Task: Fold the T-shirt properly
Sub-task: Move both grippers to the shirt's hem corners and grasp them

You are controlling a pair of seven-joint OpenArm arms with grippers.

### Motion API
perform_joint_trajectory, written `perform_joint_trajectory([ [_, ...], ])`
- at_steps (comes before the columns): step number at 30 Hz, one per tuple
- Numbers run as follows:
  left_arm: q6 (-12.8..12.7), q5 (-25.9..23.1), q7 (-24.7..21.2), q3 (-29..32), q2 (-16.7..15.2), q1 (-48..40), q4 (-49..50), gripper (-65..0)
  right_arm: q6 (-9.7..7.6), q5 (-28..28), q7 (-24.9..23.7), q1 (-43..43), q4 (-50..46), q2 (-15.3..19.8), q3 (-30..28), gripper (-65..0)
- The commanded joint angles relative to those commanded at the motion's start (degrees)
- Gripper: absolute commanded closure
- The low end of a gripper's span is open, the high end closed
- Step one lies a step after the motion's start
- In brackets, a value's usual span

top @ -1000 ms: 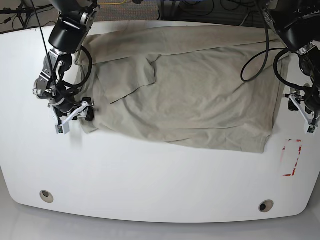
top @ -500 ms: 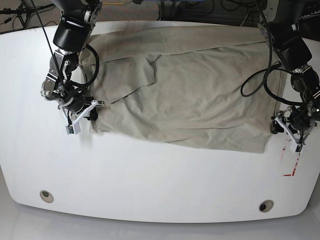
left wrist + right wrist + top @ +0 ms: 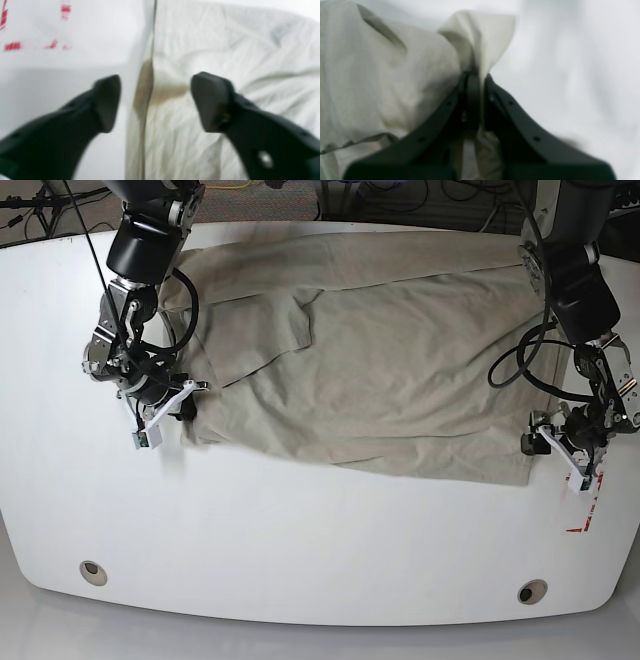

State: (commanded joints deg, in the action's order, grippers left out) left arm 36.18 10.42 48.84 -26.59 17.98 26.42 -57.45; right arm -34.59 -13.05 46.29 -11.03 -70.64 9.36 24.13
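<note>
Base view shows the T-shirt (image 3: 380, 370) spread wide and wrinkled over the upper middle of the white table (image 3: 300, 550), with one sleeve folded in near the upper left of the frame. At the left of this frame my right gripper (image 3: 172, 402) sits on the shirt's left edge; in the right wrist view its two fingers are pressed together on a small peak of cloth (image 3: 480, 37) that stands up between them, so it grips the T-shirt. At the right of the base frame my left gripper (image 3: 558, 442) is at the lower right corner of the shirt. In the left wrist view its fingers (image 3: 212, 100) are spread apart, one above the bare table and one above the cloth, with the shirt's hem (image 3: 143, 100) running between them. Some red marks (image 3: 590, 500) lie on the table just beside this gripper.
</note>
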Motion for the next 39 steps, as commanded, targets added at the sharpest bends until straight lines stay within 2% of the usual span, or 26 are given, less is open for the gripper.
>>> perform_joint_trajectory([
  [5, 0.00, 0.00, -1.05, 0.62, 0.18, 0.18, 3.69, -51.4, 0.00, 0.00, -0.09, 0.00, 0.00, 0.00, 0.00, -2.7],
  [10, 0.00, 0.00, -4.31, 4.57, 0.35, 0.00, 6.68, -51.4, 0.00, 0.00, -0.09, -0.09, 0.00, -0.35, 0.00, -2.7],
  [18, 0.26, 0.18, -4.31, 5.36, 0.00, -0.35, 7.21, -51.4, 0.00, 0.00, -0.09, -0.09, -0.09, -1.49, 0.09, -2.7],
  [23, 0.35, 0.18, -4.22, 5.45, -1.32, -2.02, 6.95, -51.0, 0.00, 0.00, -0.09, -0.09, -0.09, -1.58, 0.09, -2.7],
  [25, 0.44, 0.18, -4.22, 5.45, -1.49, -2.29, 6.95, -45.8, 0.00, 0.00, -0.09, -0.09, -0.09, -1.58, 0.09, -2.7],
  [26, 0.44, 0.18, -4.22, 5.45, -1.49, -2.29, 7.12, -41.1, 0.00, 0.00, -0.09, -0.09, -0.09, -1.58, 0.09, -2.7],
  [27, 0.44, 0.18, -4.22, 5.45, -1.58, -2.29, 7.21, -32.5, 0.00, 0.00, -0.09, -0.09, -0.09, -1.58, 0.09, -2.7],
  [28, 0.44, 0.09, -4.22, 5.45, -1.58, -2.29, 7.21, -27.5, 0.00, 0.00, -0.09, -0.09, -0.09, -1.58, 0.09, -2.7],
  [29, 0.44, 0.09, -4.22, 5.45, -1.67, -2.29, 7.21, -16.7, 0.00, 0.00, -0.09, -0.09, -0.09, -1.58, 0.09, -2.7],
  [31, 0.44, 0.09, -4.22, 5.45, -1.67, -2.29, 7.21, -3.8, 0.00, 0.00, -0.09, -0.09, -0.09, -1.58, 0.09, -2.7],
  [32, 0.44, 0.09, -4.22, 5.45, -1.76, -2.29, 7.21, 0.0, 0.00, 0.00, -0.09, -0.09, -0.18, -1.58, 0.09, -2.7],
  [39, 0.44, 0.18, -3.16, 5.27, -2.37, -2.29, 6.68, 0.0, 0.26, 0.00, 0.44, 0.35, -5.45, -1.67, 0.00, -2.7],
])
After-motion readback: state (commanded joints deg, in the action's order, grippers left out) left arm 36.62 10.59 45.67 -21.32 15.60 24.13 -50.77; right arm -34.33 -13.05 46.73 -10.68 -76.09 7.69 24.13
